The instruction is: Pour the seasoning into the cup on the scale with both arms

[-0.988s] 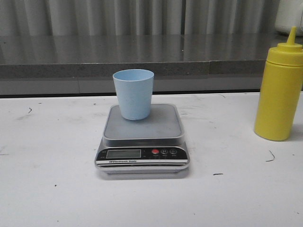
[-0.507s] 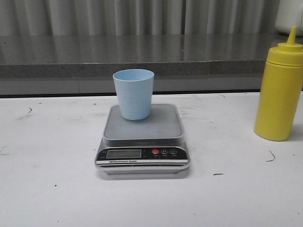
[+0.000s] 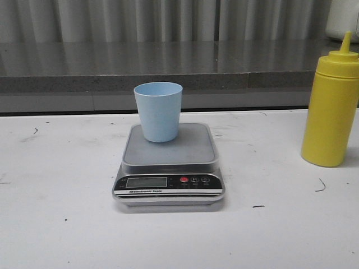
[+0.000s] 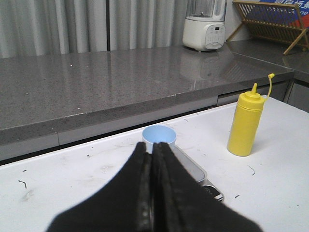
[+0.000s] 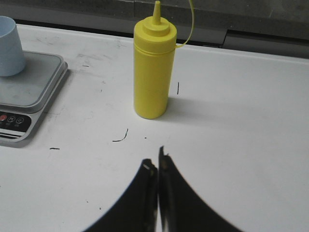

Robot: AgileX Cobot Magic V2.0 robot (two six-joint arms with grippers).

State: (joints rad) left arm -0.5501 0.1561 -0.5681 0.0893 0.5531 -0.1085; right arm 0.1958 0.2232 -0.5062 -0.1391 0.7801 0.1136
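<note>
**Cup waits on the scale, bottle untouched**

The small pale blue plastic cup (image 3: 159, 111) stands upright on the flat silver-grey digital scale (image 3: 168, 163), toward the platform's 11 o'clock corner, ready for weighing. The tall yellow plastic squeeze bottle (image 3: 332, 107) stands uncapped on the white table (image 3: 56, 224) at 3 o'clock of the scale, well apart. The left gripper (image 4: 150, 159) and right gripper (image 5: 155, 169) each have their fingers pressed together, holding nothing; the right faces the bottle, probably to grasp it.

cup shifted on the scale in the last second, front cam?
No. The cup sits at the same spot on the back of the scale platform, same offset from its edges across all three front frames.
</note>
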